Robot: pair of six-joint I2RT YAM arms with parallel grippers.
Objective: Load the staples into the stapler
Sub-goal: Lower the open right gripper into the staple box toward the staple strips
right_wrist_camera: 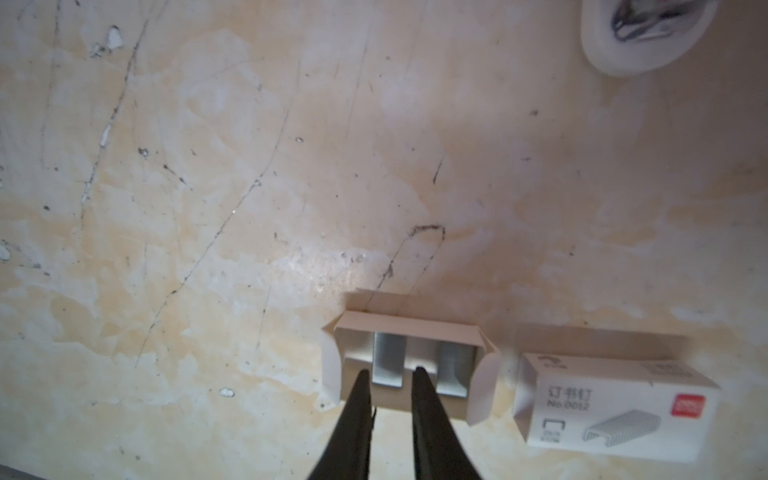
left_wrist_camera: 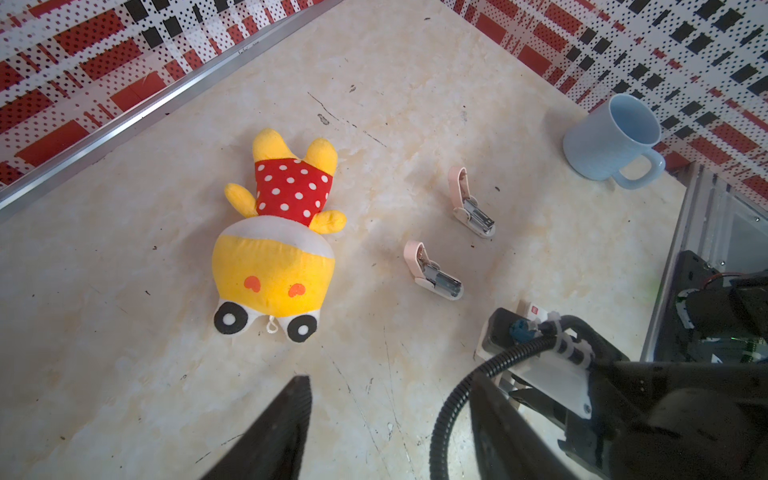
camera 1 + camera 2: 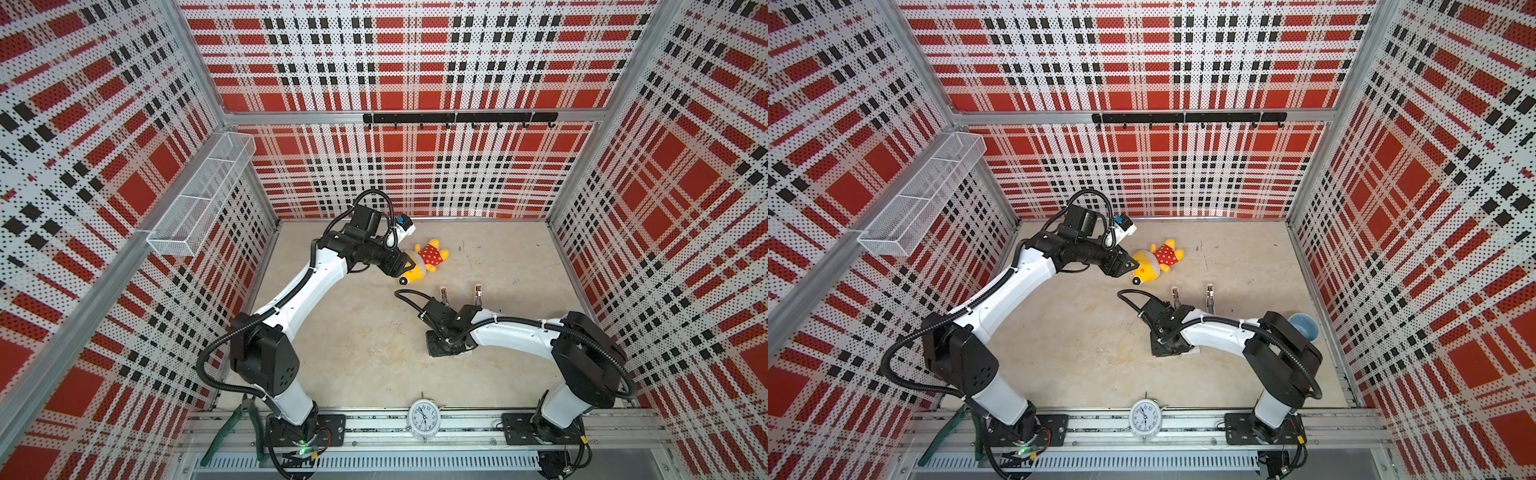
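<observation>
Two pink-and-white staplers (image 2: 434, 272) (image 2: 471, 203) lie opened on the table, side by side, and show in both top views (image 3: 444, 294) (image 3: 1210, 294). In the right wrist view an open white cardboard tray (image 1: 409, 322) holds two strips of staples (image 1: 388, 357) (image 1: 453, 370). My right gripper (image 1: 391, 372) stands narrowly open, its tips either side of the near end of one strip, which lies in the tray. My left gripper (image 2: 389, 376) hangs open and empty above the table beside the toy.
The white printed staple box (image 1: 615, 403) lies next to the tray. A yellow plush toy (image 3: 426, 259) lies behind the staplers. A blue mug (image 2: 611, 139) stands near the right wall. An alarm clock (image 3: 424, 417) and green pliers (image 3: 232, 424) sit on the front rail.
</observation>
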